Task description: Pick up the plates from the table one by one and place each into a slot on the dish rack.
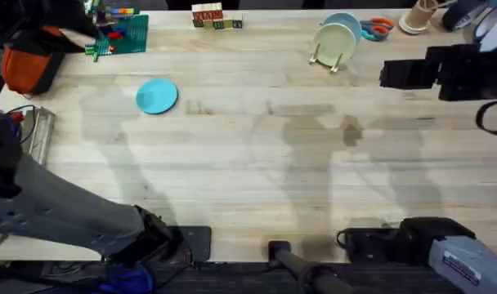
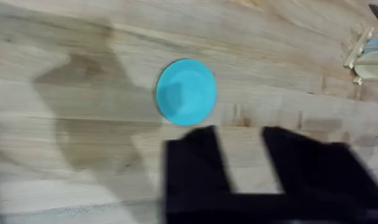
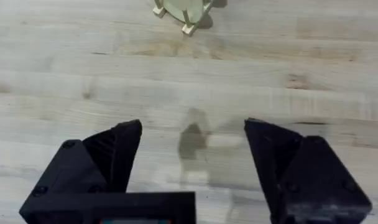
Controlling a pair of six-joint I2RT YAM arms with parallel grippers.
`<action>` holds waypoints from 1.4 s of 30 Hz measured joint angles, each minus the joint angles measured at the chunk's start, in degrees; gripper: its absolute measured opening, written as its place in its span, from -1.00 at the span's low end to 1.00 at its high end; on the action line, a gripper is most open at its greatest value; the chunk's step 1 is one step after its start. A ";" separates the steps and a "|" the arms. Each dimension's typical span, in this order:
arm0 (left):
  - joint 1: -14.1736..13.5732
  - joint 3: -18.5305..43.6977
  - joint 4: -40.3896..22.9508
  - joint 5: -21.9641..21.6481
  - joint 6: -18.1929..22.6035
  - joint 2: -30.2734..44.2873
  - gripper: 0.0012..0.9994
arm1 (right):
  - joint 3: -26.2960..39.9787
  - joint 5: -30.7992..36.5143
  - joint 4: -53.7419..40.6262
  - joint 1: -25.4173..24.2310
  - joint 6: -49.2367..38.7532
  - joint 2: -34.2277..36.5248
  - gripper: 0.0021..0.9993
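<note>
A turquoise plate (image 1: 157, 95) lies flat on the left part of the wooden table (image 1: 257, 171). It also shows in the left wrist view as the plate (image 2: 186, 91), a little ahead of my left gripper (image 2: 245, 167), whose black fingers (image 2: 192, 162) are open with nothing between them. The dish rack (image 1: 333, 51) stands at the back right of centre. A cream-green plate (image 1: 333, 39) stands on edge in it, with a pale blue plate (image 1: 350, 23) behind. My right gripper (image 3: 192, 168) is open over bare wood, far short of the rack (image 3: 181, 11).
At the back left is a green brick baseplate (image 1: 122, 34), with wooden letter blocks (image 1: 216, 16) at the back centre. Scissors (image 1: 379, 28) and a tape roll (image 1: 416, 20) lie to the right of the rack. A black device (image 1: 445, 69) juts in from the right edge. An orange bag (image 1: 32, 61) sits far left.
</note>
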 joint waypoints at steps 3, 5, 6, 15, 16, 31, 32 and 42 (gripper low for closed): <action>0.67 0.02 0.00 0.15 0.47 0.02 -0.87 | 0.00 -0.02 0.00 0.00 0.00 0.00 0.99; 0.70 0.04 -0.02 0.20 0.49 0.02 -0.92 | 0.00 -0.01 0.01 0.00 0.00 0.00 0.99; 0.68 0.04 -0.02 0.28 0.48 0.02 -0.92 | 0.00 0.00 0.02 0.00 0.00 0.00 0.99; 0.66 0.04 -0.65 0.39 -3.55 0.02 -0.92 | 0.00 -0.02 0.04 0.00 0.00 -0.01 0.99; 0.66 0.04 -0.48 0.39 -3.60 0.02 -0.92 | 0.00 -0.02 0.04 0.00 0.00 0.00 0.99; 0.64 0.11 -1.54 16.55 14.16 3.23 -0.93 | 0.00 0.00 1.07 -0.01 0.00 0.00 0.99; 0.64 0.11 -2.05 16.92 14.58 3.91 -0.93 | 0.00 -0.02 1.07 -0.02 0.00 -0.02 0.99; 0.64 0.11 -2.99 17.94 14.05 8.51 -0.92 | 0.00 -0.02 1.11 0.00 0.00 0.00 0.99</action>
